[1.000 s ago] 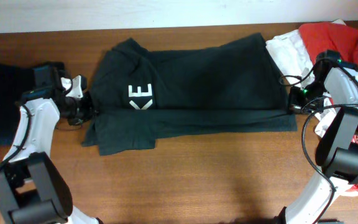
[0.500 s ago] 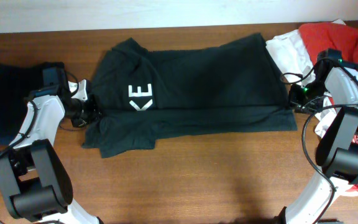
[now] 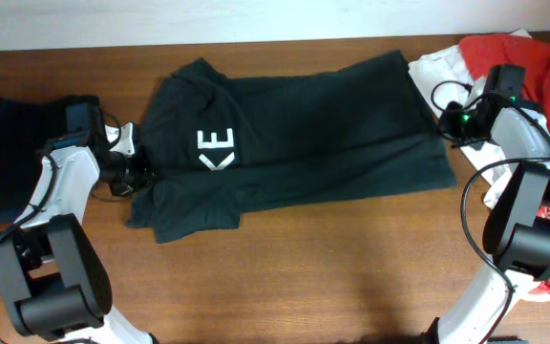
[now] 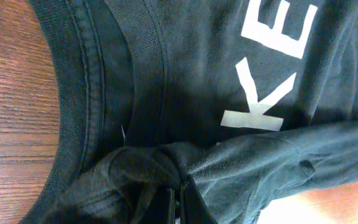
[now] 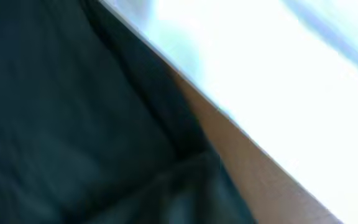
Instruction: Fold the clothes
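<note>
Overhead, the black T-shirt [image 3: 313, 134] lies spread across the middle of the worktop [image 3: 304, 277], with its lower edge already doubled over and the white lettering [image 3: 216, 150] partly covered. It is soft, limp cotton jersey with a ribbed, double-stitched collar band, and the print looks flat and slightly stiff.

The left gripper [image 4: 176, 203] is closed tight on a bunched wad of fabric by the collar. If that pinch has caught more than one layer, I judge a pull would drag the whole shirt over the smooth wood grain and skew the fold.

The right gripper [image 3: 445, 121] sits at the shirt's far hem, just beside the white garment [image 3: 435, 75] and near the red shirt [image 3: 533, 53]. Its wrist view is blurred, so I cannot tell its opening. It could snag the white cloth.
</note>
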{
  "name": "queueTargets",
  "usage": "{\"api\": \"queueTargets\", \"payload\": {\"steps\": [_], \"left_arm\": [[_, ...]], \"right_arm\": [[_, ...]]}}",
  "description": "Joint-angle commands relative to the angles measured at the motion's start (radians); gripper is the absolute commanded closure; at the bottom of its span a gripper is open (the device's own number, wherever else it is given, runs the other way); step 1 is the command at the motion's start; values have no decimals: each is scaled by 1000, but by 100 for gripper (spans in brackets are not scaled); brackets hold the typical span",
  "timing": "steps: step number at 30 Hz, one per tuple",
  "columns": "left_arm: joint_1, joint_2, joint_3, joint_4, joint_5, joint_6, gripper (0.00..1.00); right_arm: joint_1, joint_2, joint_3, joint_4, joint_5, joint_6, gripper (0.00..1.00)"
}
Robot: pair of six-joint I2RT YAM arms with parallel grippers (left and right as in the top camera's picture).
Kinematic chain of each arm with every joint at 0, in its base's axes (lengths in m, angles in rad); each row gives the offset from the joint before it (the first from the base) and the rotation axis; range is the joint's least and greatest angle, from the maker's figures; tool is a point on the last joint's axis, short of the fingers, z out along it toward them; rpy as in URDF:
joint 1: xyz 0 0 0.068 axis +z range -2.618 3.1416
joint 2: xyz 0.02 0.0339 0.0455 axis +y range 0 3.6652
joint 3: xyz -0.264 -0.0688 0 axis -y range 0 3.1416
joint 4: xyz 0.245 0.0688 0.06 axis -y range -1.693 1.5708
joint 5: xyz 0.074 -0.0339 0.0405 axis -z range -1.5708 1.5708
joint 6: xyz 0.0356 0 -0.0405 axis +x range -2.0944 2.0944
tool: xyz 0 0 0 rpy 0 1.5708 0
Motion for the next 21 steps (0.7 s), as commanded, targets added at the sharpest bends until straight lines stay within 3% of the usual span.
{"api": "queueTargets", "payload": {"steps": [1, 3, 4, 6, 12, 14, 16, 17, 18, 19, 21], "left_arm": [[-2, 7, 6, 0, -6, -5, 100], [-2, 7, 6, 0, 5, -6, 99], [-2, 7, 6, 5, 5, -6, 100], [-2, 7, 10, 29, 60, -5, 100], [7, 6, 131, 39, 265, -10, 100], [23, 7, 131, 87, 253, -51, 100], [24, 8, 131, 164, 135, -139, 99], [19, 10, 131, 217, 94, -163, 89], [12, 13, 131, 230, 94, -162, 53], [5, 14, 130, 225, 94, -162, 25], [-10, 14, 130, 215, 157, -163, 20]], "right_arm": [[10, 1, 4, -47, -51, 44, 55], [10, 1, 4, -161, -47, -8, 65], [13, 1, 4, -267, -11, -75, 78], [17, 6, -11, -324, 104, -105, 85], [17, 6, -235, -195, 156, -114, 86], [17, 6, -245, -191, 156, -113, 86], [17, 6, -245, -192, 156, -113, 86], [17, 6, -245, -192, 156, -113, 86], [17, 6, -245, -192, 156, -113, 86], [17, 6, -245, -193, 156, -113, 86], [17, 6, -245, -194, 156, -113, 86]]}}
